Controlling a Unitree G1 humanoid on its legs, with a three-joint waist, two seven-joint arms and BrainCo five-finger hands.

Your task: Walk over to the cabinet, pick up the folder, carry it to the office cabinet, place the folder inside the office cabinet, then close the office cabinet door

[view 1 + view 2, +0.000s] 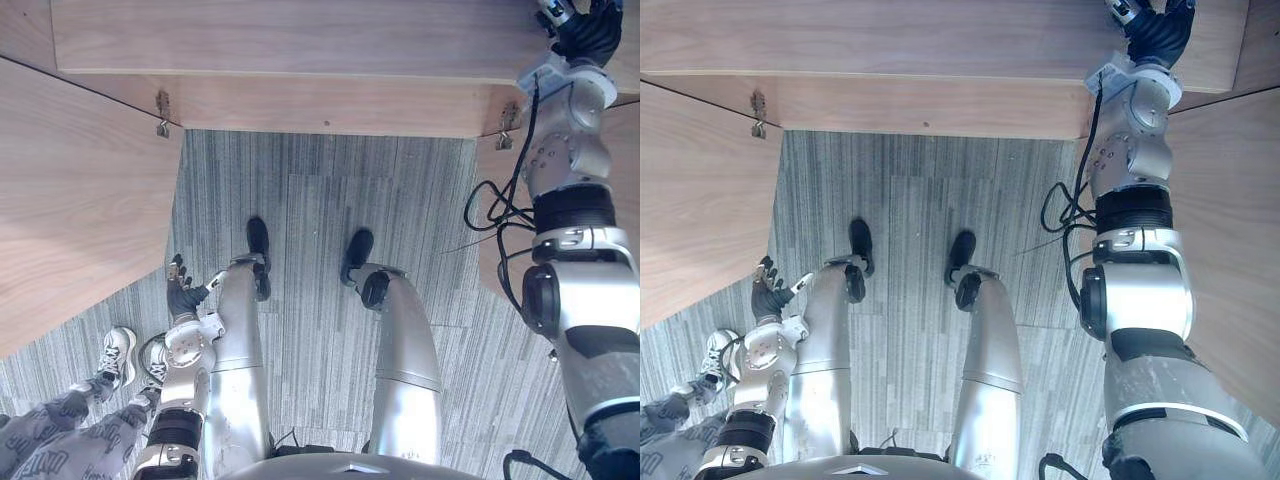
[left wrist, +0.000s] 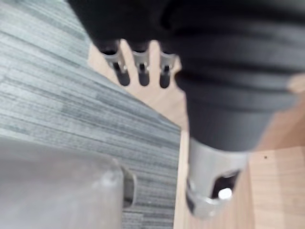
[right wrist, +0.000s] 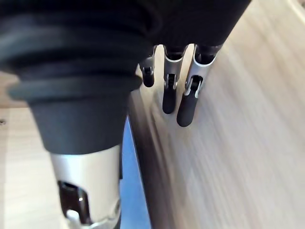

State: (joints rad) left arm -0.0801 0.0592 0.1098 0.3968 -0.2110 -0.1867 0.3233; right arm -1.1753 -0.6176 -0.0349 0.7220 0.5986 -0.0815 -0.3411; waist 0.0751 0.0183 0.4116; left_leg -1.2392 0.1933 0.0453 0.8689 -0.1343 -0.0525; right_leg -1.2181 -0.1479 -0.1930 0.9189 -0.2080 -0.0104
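Note:
The wooden office cabinet (image 1: 300, 45) stands right in front of me, its left door (image 1: 70, 220) swung open toward me and its right door (image 1: 1230, 230) open as well. My right hand (image 1: 1155, 30) is raised at the cabinet's upper right corner. In the right wrist view its fingers (image 3: 186, 102) hang straight beside a wooden panel (image 3: 238, 143), holding nothing. A narrow blue strip (image 3: 132, 186), perhaps the folder's edge, shows between the thumb and that panel. My left hand (image 1: 180, 292) hangs low beside my left leg, fingers (image 2: 142, 71) relaxed and empty.
Grey striped carpet (image 1: 320, 200) lies between the two open doors. Metal hinges (image 1: 162, 112) (image 1: 508, 128) sit at the door corners. A person's legs and a white shoe (image 1: 118, 355) are close by at my lower left.

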